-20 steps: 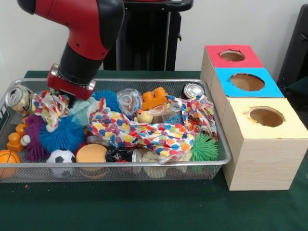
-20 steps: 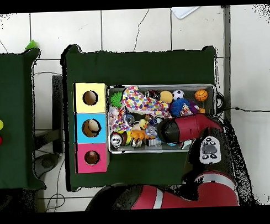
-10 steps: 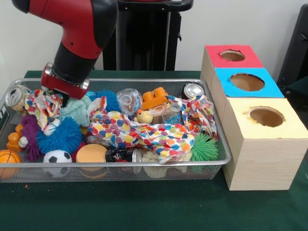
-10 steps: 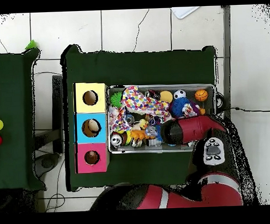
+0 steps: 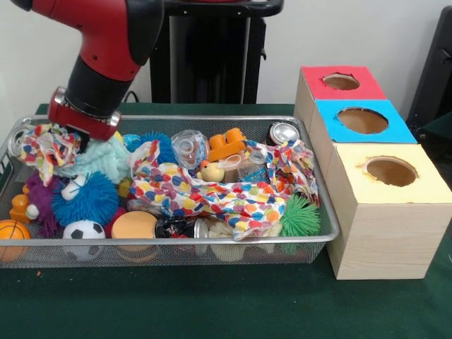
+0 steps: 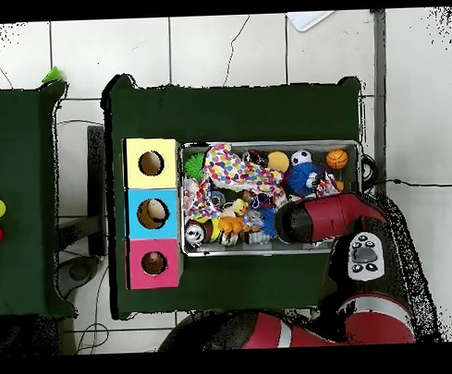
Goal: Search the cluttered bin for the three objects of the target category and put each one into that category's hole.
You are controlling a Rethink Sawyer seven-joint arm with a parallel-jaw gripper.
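Note:
My gripper [image 5: 79,140] hangs over the left end of the wire bin [image 5: 176,242], under the red wrist, and it is buried in clutter. A small patterned cloth [image 5: 42,147] bunches up against it on the left. A teal fuzzy cloth [image 5: 100,157] sits just below it. A large patterned cloth [image 5: 212,194] covers the bin's middle. Around that cloth lie a can [image 5: 284,133], a clear jar [image 5: 188,147], an orange block toy [image 5: 226,145] and a rubber duck [image 5: 210,171]. From overhead the arm [image 6: 309,219] hides the gripper.
The red box [image 5: 318,88], blue box [image 5: 395,131] and yellow box [image 5: 424,187] stand right of the bin, each with a round hole. A blue spiky ball [image 5: 88,200], soccer ball [image 5: 83,232], basketball [image 5: 13,232] and green spiky ball [image 5: 300,215] line the bin's front.
The gripper has moved left and slightly up along the bin. The small patterned cloth has travelled with it and now hides the can at the bin's left end.

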